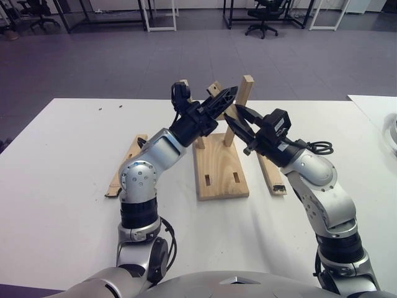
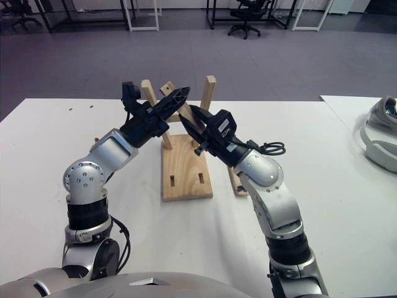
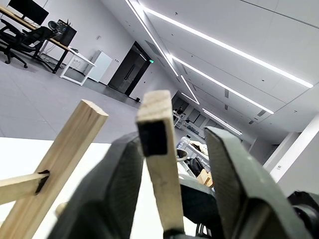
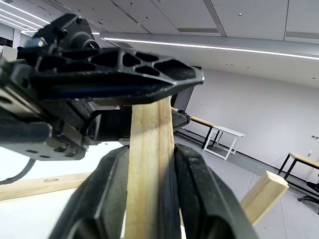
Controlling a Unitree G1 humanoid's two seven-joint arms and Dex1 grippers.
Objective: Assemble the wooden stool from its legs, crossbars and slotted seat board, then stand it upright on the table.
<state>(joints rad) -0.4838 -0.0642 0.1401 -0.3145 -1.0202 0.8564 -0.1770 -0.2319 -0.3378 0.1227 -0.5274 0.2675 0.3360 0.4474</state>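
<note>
The slotted seat board (image 1: 220,167) lies flat on the white table with two legs standing up from its far end. My left gripper (image 1: 224,98) is open around the top of a loose wooden bar; one finger touches the wood and the other stands off with a gap. My right gripper (image 1: 240,124) is shut on the same bar (image 4: 147,164), below my left gripper. A crossbar joins the two standing legs. Both grippers sit close together above the board's far edge.
One loose wooden piece (image 1: 124,164) lies on the table left of the board and another (image 1: 272,174) lies right of it, under my right forearm. A white headset-like object (image 2: 378,133) sits on the neighbouring table at the far right.
</note>
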